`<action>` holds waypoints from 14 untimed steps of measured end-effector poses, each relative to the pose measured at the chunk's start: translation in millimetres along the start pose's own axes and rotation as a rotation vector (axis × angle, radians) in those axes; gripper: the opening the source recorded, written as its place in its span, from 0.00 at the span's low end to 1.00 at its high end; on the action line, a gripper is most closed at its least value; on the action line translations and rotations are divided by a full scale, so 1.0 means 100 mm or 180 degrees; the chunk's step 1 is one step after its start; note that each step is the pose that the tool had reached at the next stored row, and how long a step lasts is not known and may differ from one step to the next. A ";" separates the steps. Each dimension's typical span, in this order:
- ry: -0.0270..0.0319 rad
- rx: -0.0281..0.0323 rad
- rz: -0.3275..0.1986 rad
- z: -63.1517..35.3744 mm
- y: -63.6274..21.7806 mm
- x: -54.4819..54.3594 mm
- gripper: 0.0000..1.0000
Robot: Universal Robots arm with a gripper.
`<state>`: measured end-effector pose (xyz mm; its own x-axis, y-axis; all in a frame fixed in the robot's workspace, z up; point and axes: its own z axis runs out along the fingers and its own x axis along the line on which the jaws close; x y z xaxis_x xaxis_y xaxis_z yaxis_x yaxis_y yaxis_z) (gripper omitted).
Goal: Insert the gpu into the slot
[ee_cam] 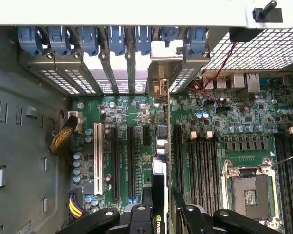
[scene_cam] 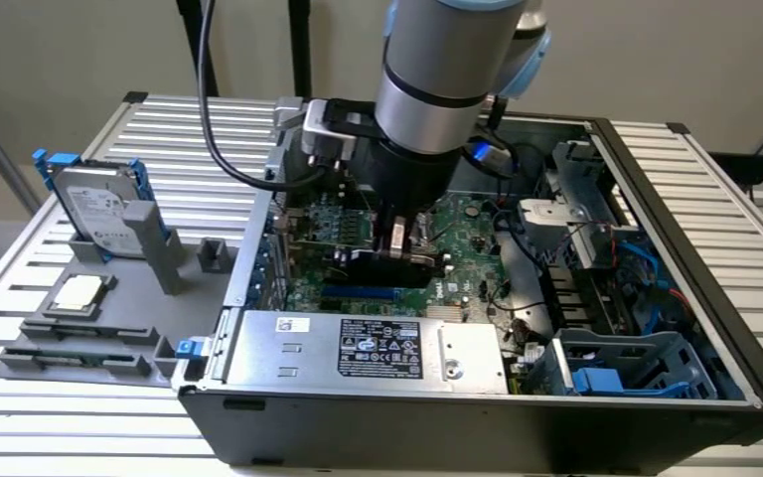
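The gpu [scene_cam: 384,264] is a thin black card standing on edge inside the open computer case, low over the green motherboard. My gripper [scene_cam: 401,250] reaches down from above and is shut on it. In the wrist view the gpu [ee_cam: 160,146] runs edge-on between the two black fingers [ee_cam: 146,204], and its silvery bracket [ee_cam: 158,80] lies close to the rear panel openings. The bright-blue slot [scene_cam: 362,295] lies on the board just in front of the card's lower edge. I cannot tell whether the card touches it.
A large silver labelled box [scene_cam: 369,348] fills the case's near side, with a blue drive cage [scene_cam: 620,368] beside it. Black memory strips [ee_cam: 200,165] and the processor socket [ee_cam: 248,190] flank the card. Blue clips [ee_cam: 88,39] line the rear panel. A hard drive [scene_cam: 96,214] stands outside.
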<state>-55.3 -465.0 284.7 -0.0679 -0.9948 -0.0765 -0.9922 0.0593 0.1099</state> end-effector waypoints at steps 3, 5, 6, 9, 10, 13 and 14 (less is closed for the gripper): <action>0.0005 0.0000 0.0000 0.010 0.009 -0.01 0.26; 0.0005 0.0000 0.0000 0.015 0.012 -0.01 0.26; 0.0006 0.0000 0.0001 0.018 0.014 -0.01 0.26; 0.0007 0.0000 0.0001 0.030 0.020 -0.01 0.26; 0.0007 0.0000 0.0001 0.035 0.022 -0.01 0.26; 0.0008 0.0000 0.0001 0.046 0.025 -0.01 0.26; 0.0008 0.0000 0.0001 0.050 0.026 -0.01 0.26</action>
<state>-58.3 -463.2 280.1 -0.0679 -0.9949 -0.0739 -0.9922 0.0596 0.1098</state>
